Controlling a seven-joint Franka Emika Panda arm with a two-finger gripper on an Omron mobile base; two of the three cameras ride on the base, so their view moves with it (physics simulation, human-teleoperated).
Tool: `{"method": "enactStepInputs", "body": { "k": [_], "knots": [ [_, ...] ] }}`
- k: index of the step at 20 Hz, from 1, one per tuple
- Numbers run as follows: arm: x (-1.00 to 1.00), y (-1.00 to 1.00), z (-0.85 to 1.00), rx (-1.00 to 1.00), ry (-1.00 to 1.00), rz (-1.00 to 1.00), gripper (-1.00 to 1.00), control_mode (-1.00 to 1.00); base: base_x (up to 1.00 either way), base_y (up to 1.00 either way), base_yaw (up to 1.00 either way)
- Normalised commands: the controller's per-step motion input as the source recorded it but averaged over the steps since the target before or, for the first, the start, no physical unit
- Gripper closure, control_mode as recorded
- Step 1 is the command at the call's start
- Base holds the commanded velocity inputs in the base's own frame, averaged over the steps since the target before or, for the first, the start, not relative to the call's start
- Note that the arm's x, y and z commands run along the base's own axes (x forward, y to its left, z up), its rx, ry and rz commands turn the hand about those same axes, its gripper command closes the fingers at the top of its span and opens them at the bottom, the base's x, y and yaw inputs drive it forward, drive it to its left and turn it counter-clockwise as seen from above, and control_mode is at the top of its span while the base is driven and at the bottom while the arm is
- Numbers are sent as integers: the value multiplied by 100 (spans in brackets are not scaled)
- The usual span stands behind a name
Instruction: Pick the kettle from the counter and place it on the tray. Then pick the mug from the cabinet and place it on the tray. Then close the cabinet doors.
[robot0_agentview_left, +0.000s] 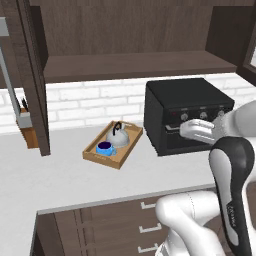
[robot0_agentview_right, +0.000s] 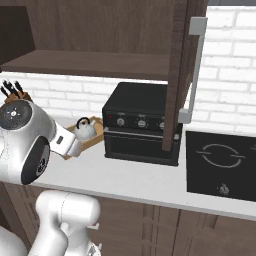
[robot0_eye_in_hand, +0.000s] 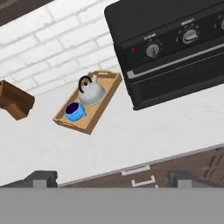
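Observation:
The wooden tray lies on the counter left of the black oven. On it stand the silver kettle with its black handle and, in front of it, the blue mug. The hand view looks down on the same tray, kettle and mug. My gripper is open and holds nothing; its dark fingertips stand far apart, high above the counter's front edge. Both cabinet doors are swung open: the left door and the right door with its silver bar handle.
A black oven sits on the counter under the cabinet shelf. A wooden knife block stands at the far left by the brick wall. A black cooktop lies right of the oven. Dark drawers run below.

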Motion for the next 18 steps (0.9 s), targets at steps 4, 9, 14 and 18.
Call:
{"method": "enactStepInputs", "body": {
  "k": [4,9,14,18],
  "knots": [
    [-22,-34,15,0,0,-17,-100,-100,0,0,0],
    [-21,-29,8,0,0,-15,-100,-100,0,0,0],
    [-30,-25,0,0,-2,-13,-100,-100,0,0,0],
    [-49,-34,11,1,-7,-10,-100,-100,0,0,0]
  ]
}}
